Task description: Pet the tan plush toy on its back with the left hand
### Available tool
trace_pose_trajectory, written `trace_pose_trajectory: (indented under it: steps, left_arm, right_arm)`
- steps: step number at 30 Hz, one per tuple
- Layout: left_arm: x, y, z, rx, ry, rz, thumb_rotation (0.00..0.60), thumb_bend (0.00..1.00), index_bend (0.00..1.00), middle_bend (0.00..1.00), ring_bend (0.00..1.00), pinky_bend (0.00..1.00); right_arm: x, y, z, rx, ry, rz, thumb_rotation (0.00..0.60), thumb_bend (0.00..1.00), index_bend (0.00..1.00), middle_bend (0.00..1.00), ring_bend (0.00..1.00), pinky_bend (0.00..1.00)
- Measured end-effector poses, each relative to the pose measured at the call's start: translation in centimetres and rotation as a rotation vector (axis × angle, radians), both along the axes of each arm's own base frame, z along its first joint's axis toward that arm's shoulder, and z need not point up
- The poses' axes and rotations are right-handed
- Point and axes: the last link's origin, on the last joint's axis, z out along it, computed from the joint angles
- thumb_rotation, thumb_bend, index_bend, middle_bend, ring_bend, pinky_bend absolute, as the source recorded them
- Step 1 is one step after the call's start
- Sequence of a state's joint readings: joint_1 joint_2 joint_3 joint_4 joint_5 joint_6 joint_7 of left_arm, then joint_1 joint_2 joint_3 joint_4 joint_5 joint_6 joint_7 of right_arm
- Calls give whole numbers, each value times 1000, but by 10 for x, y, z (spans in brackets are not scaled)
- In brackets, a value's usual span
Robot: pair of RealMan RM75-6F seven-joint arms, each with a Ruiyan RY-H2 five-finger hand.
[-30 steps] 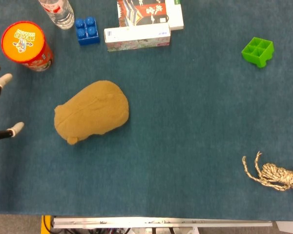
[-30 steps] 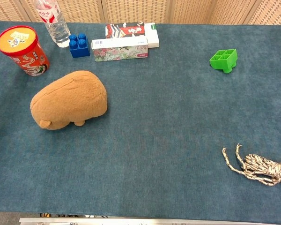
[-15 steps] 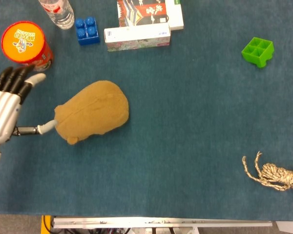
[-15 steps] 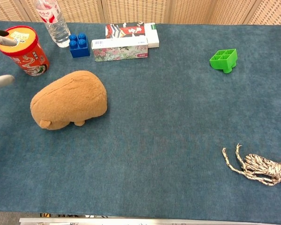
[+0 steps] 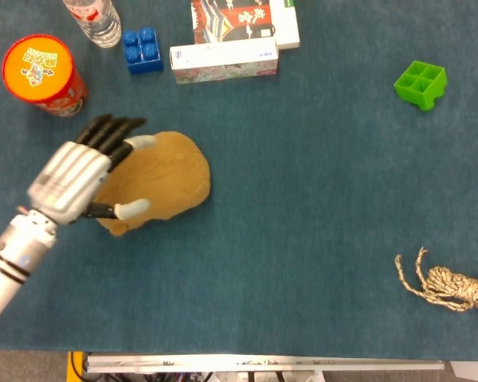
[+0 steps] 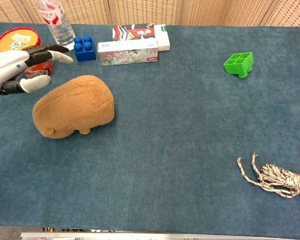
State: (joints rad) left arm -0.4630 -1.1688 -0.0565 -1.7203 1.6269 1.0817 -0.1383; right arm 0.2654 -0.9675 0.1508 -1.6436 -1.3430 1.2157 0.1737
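The tan plush toy (image 5: 167, 175) (image 6: 75, 106) lies on the blue table cloth at the left, its back facing up. My left hand (image 5: 80, 175) (image 6: 17, 67) hovers above the toy's left end with its fingers stretched out and apart, holding nothing. In the chest view a gap shows between the hand and the toy's back. In the head view the hand covers the toy's left part. My right hand is not in either view.
An orange-lidded red canister (image 5: 41, 73) stands just behind the left hand, with a water bottle (image 5: 93, 20), a blue brick (image 5: 142, 49) and two boxes (image 5: 223, 60) further back. A green block (image 5: 420, 83) sits far right and a rope bundle (image 5: 450, 288) lies front right.
My left hand has come in from the left edge and moved right, from beside the toy to above its left end. The toy has not moved.
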Motion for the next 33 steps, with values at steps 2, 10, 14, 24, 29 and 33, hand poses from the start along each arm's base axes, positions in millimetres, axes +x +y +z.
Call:
trace_pose_trajectory:
  steps: [2,10,14,24,29,33]
  left_arm:
    - [5,4,-7,-23,-3,-20,0,0,162,82,67,0]
    - [20,25,-33,-97,1,-74,0,0,189,82,54,0]
    - [21,36,-40,-95,34,-96,0,0,199,82,52,0]
    - [21,55,-58,-82,133,-173,0,0,199,82,51,0]
    - [25,57,-72,-89,157,-212,0,0,198,82,49,0]
    - [26,59,-83,-109,184,-223,0,0,198,82,48,0]
  right_arm:
    - [-1,1,0,2,2,-4,600,0,2,37,0,0]
    - [-3,3,1,10,-12,-20,600,0,2,37,0,0]
    - [0,2,2,16,-9,-20,600,0,2,37,0,0]
    - [2,1,3,12,-3,-32,600,0,2,37,0,0]
    - [-2,1,2,15,-7,-50,600,0,2,37,0,0]
    - [-6,1,0,21,-10,-64,600,0,2,37,0,0]
